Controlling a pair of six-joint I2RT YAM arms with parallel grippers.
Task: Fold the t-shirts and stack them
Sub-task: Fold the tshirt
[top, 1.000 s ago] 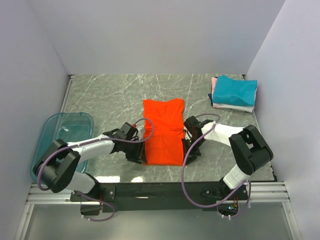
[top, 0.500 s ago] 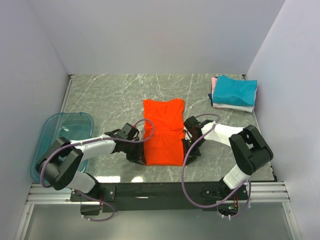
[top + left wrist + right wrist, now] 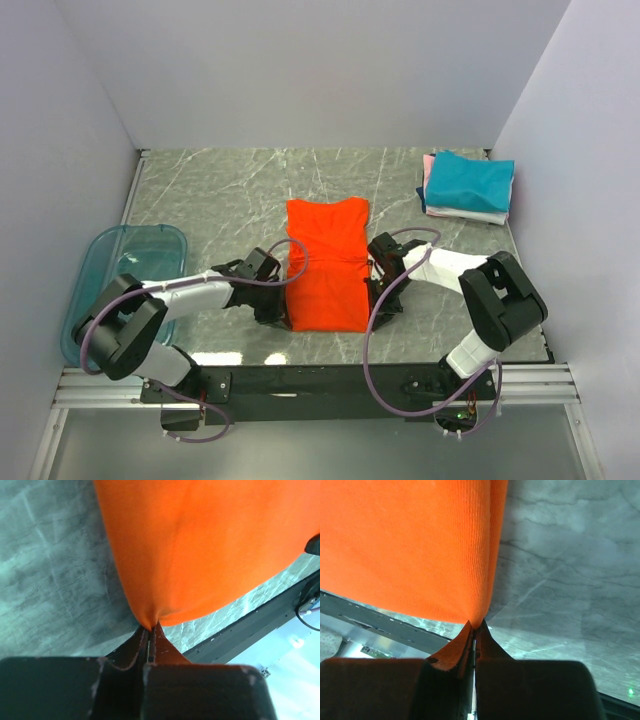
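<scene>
Pinching fully shut, the left fingers [image 3: 134, 647] grip the near-left hem corner of the orange-red t-shirt [image 3: 328, 270] and the right fingers [image 3: 492, 647] grip its near-right corner. How many layers each holds I cannot tell. From both grips the shirt lies flat on the surface [image 3: 220, 190], long axis running straight away, collar farthest. The fold likely carries hem toward collar, with both sides equally near. The folded stack [image 3: 468, 185] sits far right, nearer the right fingers.
</scene>
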